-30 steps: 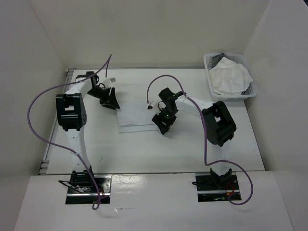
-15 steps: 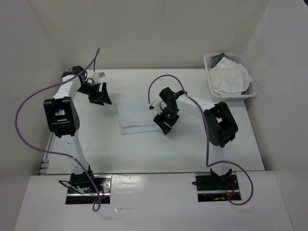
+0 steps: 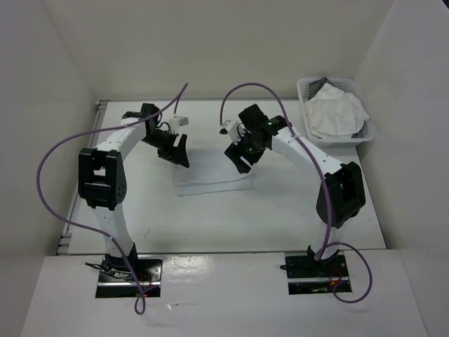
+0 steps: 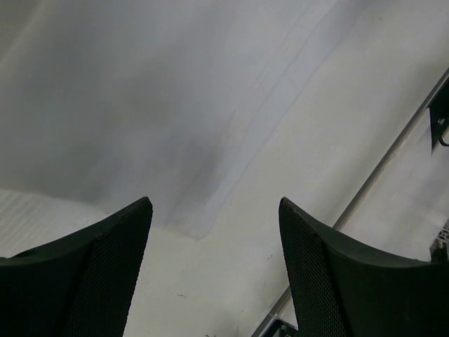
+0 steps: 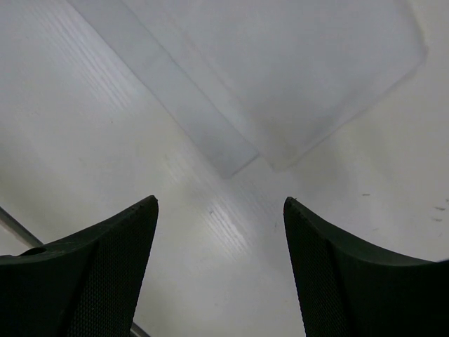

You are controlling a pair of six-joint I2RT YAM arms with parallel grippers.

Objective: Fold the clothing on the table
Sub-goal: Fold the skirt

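Clothing point(image 3: 210, 182): it lies flat at mid-desk point(image 3: 210, 228), under and between your two arms. The right wrist view shows a layered edge, so it looks folded once already.
Left jaws: spread wide and empty, hovering by the near left corner.
Right jaws: spread wide and empty, hovering by the near right corner.
Step in hand: probably taking both near corners for the next fold away from you.
How to do it well: come straight down on each corner and pinch through every layer, not only the top sheet. Close both sides together. Lift just enough to clear the desk, and keep the edge taut between the arms so it lands square on the far edge.
Risk: white fabric on a white desk gives little contrast, so line up on the shadowed edge in the wrist views.
Hidden: from above, the jaws cover both far corners. Each wrist view shows only one corner. You cannot count the layers for sure.
Basket point(image 3: 344, 140): it sits at the far right, well apart, and holds other white fabric.
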